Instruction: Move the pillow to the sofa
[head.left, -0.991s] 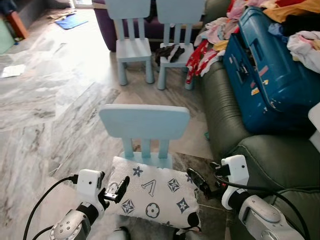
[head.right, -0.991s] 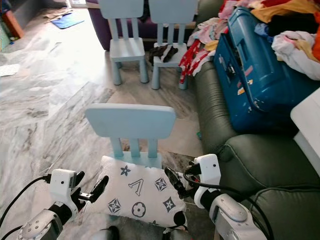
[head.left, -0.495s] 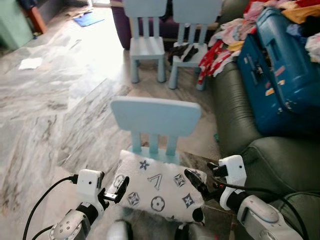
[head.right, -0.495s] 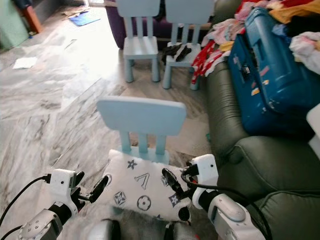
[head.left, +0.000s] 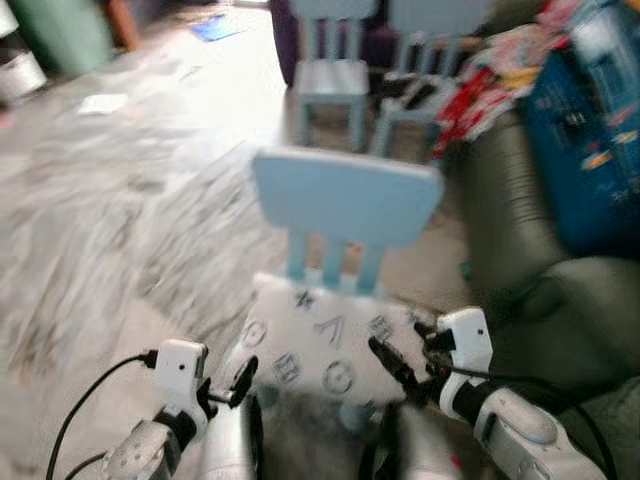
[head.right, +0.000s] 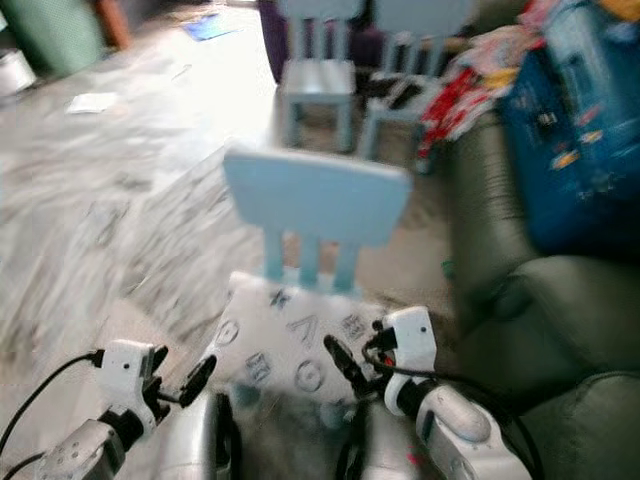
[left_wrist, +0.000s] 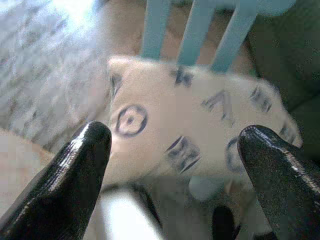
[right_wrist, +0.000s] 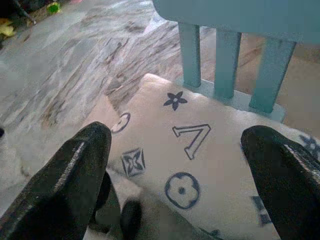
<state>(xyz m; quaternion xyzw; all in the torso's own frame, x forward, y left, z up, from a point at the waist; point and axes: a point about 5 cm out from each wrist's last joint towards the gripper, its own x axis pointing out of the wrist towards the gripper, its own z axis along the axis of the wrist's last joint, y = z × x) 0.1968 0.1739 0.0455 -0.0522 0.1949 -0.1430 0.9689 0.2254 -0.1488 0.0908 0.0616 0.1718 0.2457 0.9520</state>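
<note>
A white pillow (head.left: 318, 345) with dark printed symbols lies on the seat of a small light blue chair (head.left: 345, 198) right in front of me. My left gripper (head.left: 240, 378) hovers open at the pillow's left edge. My right gripper (head.left: 392, 364) is open over its right edge. In the left wrist view the pillow (left_wrist: 200, 132) lies between the two black fingers (left_wrist: 70, 180) without touching them. In the right wrist view the pillow (right_wrist: 200, 175) and the chair's back slats (right_wrist: 227, 65) lie beyond the spread fingers (right_wrist: 82, 175). The dark green sofa (head.left: 535, 300) stands to the right.
A blue suitcase (head.left: 595, 140) and piled clothes (head.left: 490, 70) lie on the sofa's far part. Two more light blue chairs (head.left: 330, 75) stand further back. Marble floor (head.left: 110, 200) spreads to the left. The head views are blurred.
The whole picture has shifted and blurred, so the camera has moved. Both grippers stay open beside the pillow, which still lies on the chair.
</note>
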